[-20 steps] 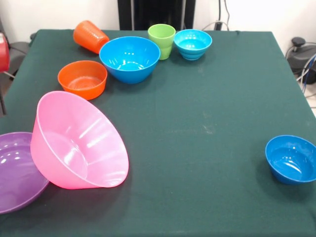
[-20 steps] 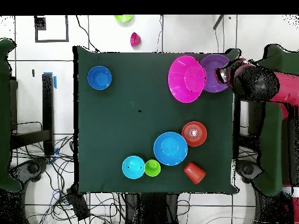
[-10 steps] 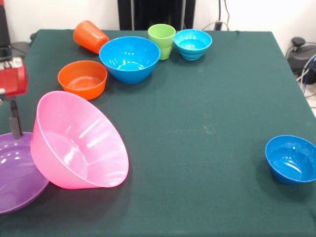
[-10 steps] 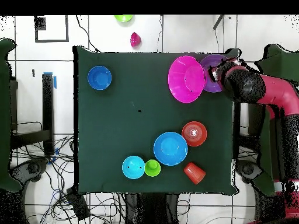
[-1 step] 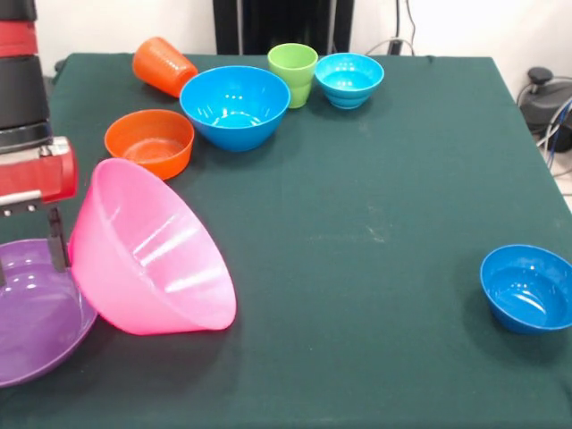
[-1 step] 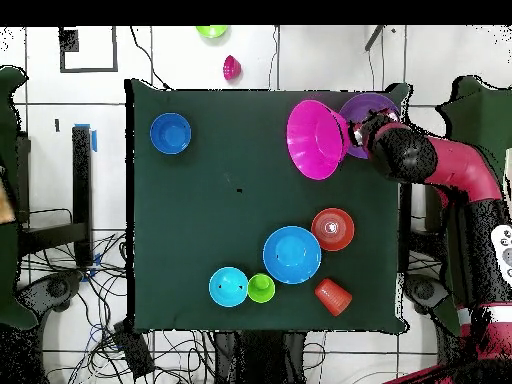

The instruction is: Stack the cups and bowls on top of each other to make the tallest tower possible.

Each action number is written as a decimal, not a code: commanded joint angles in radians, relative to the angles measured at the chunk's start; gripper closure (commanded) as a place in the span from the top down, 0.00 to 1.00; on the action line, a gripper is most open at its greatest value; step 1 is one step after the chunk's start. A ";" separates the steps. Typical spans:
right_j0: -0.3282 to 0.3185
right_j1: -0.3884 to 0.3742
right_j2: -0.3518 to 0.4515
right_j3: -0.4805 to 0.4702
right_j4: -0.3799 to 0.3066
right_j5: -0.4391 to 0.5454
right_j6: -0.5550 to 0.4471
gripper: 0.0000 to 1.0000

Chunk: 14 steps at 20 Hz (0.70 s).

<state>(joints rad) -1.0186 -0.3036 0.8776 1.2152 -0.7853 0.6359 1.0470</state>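
Front view: the hand [image 5: 31,255] is hanging over the purple bowl [image 5: 31,331], one dark finger [image 5: 57,239] showing just beside the tilted pink bowl's [image 5: 152,255] rim; whether it is gripping cannot be told. Beyond the hand are sitting the orange bowl [image 5: 149,141], the tipped orange cup [image 5: 163,65], the blue bowl [image 5: 235,105], the green cup [image 5: 293,71] and the cyan bowl [image 5: 349,79]. The dark blue bowl [image 5: 527,288] is sitting well apart.

Overhead view: the hand [image 6: 362,131] is sitting between the pink bowl [image 6: 318,138] and the purple bowl [image 6: 372,108] at the desk [image 6: 220,250] corner.
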 commanded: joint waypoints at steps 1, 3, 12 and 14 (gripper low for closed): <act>0.105 -0.022 -0.114 0.047 -0.057 0.020 -0.005 1.00; 0.175 -0.125 -0.201 0.128 -0.106 -0.055 0.175 1.00; 0.552 -0.308 -0.595 0.240 -0.106 -0.113 0.741 1.00; 0.552 -0.303 -0.602 0.240 -0.075 -0.105 0.717 1.00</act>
<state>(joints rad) -0.5449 -0.5556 0.4486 1.3332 -0.8418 0.5354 1.4817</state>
